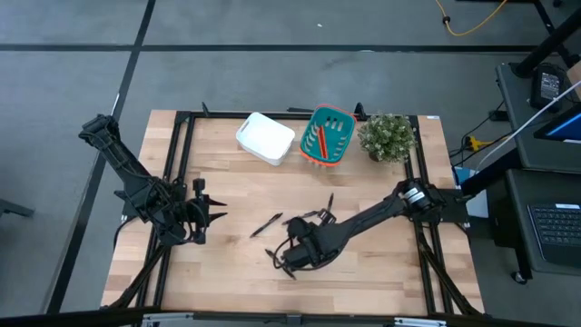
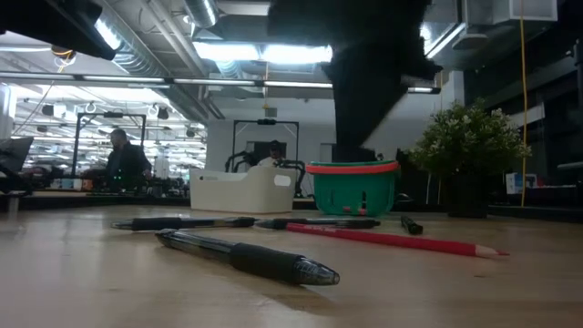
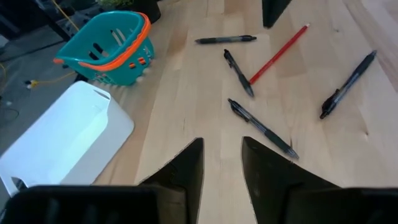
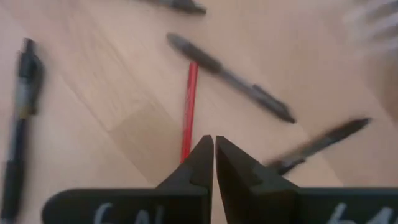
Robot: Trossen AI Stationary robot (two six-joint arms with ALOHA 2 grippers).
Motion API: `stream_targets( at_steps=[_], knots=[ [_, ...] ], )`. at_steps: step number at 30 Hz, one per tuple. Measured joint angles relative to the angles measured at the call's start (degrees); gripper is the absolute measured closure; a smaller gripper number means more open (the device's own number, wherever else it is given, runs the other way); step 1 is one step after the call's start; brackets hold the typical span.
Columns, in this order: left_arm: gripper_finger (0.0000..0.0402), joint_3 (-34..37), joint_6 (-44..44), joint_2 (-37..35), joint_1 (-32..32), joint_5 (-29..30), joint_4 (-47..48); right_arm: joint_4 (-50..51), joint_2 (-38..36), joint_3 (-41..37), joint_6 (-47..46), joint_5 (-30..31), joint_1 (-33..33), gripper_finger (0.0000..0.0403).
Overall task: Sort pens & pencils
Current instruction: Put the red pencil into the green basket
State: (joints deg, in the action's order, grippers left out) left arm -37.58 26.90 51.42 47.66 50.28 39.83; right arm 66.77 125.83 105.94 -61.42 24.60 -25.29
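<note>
The right claw (image 4: 214, 163) is pressed together with nothing pinched, hung over the middle of the worktop (image 1: 227, 272) just above a red pencil (image 4: 188, 109) — black pens (image 3: 261, 129) are scattered flat around it. More red pencils (image 1: 320, 141) are stood in the teal basket (image 1: 329, 136) at the far edge, beside a white bin (image 1: 265, 138). The left claw (image 3: 222, 171) is parked at the left side, fingers spread and empty.
</note>
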Motion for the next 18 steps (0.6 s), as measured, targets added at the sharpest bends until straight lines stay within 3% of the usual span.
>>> stream_targets(
  at_steps=[4, 9, 13, 18],
  knots=[
    [0.03, 0.0, 1.49, 0.0, -0.02, 0.0, 0.0, 2.87, -0.14, 4.11, 0.21, -0.18, -0.5, 0.0382],
    [0.03, 0.0, 1.51, 0.0, -0.02, 0.0, 0.0, 1.98, -0.14, 3.74, 0.75, -7.01, -0.51, 0.0373],
    [0.03, 0.01, 1.53, 0.0, -0.01, 0.0, 0.0, 1.93, -0.12, 2.63, 0.16, -11.06, -0.46, 0.0336],
    [0.03, 0.02, 1.51, 0.0, -0.01, 0.0, 0.0, 1.09, -0.1, 2.54, -0.03, -11.23, 0.05, 0.0277]
  ],
)
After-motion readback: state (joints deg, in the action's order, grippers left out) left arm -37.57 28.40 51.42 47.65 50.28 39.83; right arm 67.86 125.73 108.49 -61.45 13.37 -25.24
